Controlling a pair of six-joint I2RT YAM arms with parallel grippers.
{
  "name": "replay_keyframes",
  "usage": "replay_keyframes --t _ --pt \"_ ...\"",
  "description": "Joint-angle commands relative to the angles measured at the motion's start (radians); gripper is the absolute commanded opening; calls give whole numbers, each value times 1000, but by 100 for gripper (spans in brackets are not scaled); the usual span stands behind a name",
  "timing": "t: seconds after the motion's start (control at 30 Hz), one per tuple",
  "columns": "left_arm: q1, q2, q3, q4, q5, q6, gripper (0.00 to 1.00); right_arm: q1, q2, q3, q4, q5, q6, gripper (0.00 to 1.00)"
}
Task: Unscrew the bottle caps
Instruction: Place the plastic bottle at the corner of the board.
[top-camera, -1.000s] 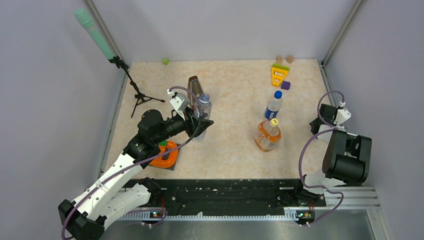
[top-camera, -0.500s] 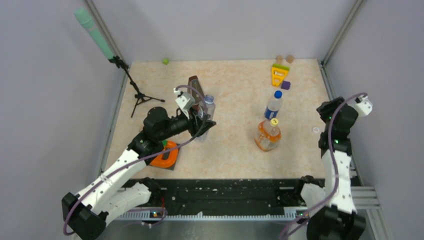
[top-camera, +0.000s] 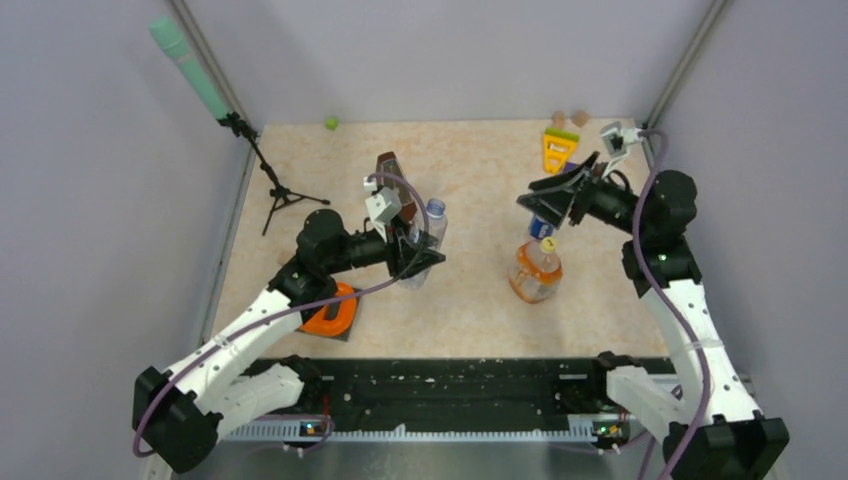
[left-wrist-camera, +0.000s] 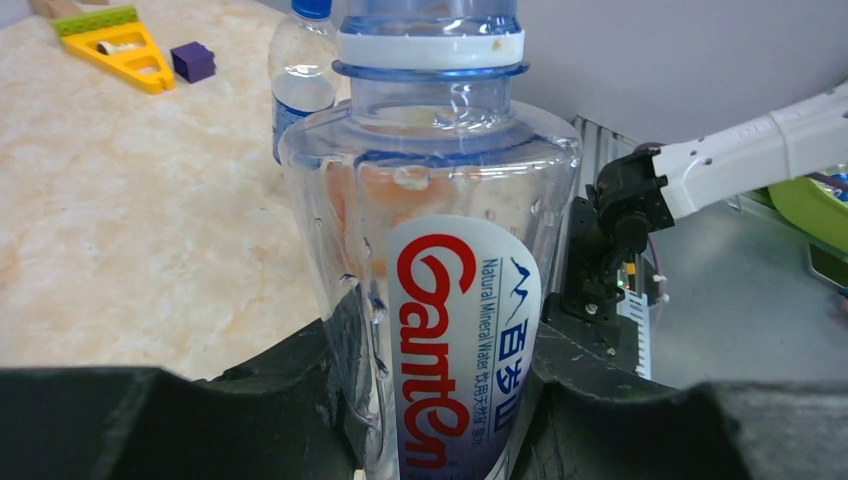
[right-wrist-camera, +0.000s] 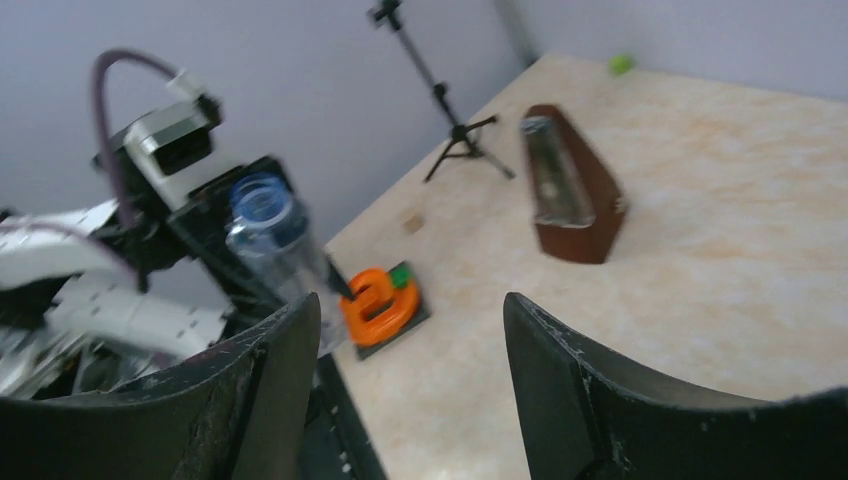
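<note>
My left gripper (top-camera: 418, 252) (left-wrist-camera: 440, 400) is shut on the slim clear bottle (top-camera: 428, 232) with a red-lettered white label (left-wrist-camera: 460, 330), holding it upright. Its neck (left-wrist-camera: 430, 15) has a see-through bluish cap on above a white ring. The blue-label bottle (top-camera: 541, 228) (left-wrist-camera: 298, 85) stands mid-right, its blue cap (left-wrist-camera: 312, 8) showing only in the left wrist view. Just in front of it stands the squat orange-tinted bottle (top-camera: 535, 272) with a yellow cap (top-camera: 548, 243). My right gripper (top-camera: 546, 207) (right-wrist-camera: 408, 305) hovers open over the blue-label bottle's top, nothing between its fingers.
A brown metronome (top-camera: 390, 172) (right-wrist-camera: 570, 190) stands behind the held bottle. An orange clamp-like piece on a dark pad (top-camera: 330, 310) (right-wrist-camera: 380, 300) lies near my left arm. A microphone tripod (top-camera: 275, 190) is at the back left; a yellow triangle toy (top-camera: 557, 148) and purple block (left-wrist-camera: 193, 60) at the back right.
My right arm swung from the table's right edge up and left to above the blue-label bottle, its jaws opening on the way. My left gripper carried the slim bottle slightly right.
</note>
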Motion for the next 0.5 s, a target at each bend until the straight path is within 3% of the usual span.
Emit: replay_keyframes --t 0.0,0.17,0.37,0.47 --pt "-7 24 15 86 61 -32 8 152 35 71 54 -144 4 66" --pt "-8 23 3 112 63 -40 9 306 93 177 -165 -13 -144 66" --pt "-9 61 36 107 116 -62 10 401 155 158 57 11 17 64" --pt "-12 76 42 109 136 -68 10 469 201 188 40 45 3 64"
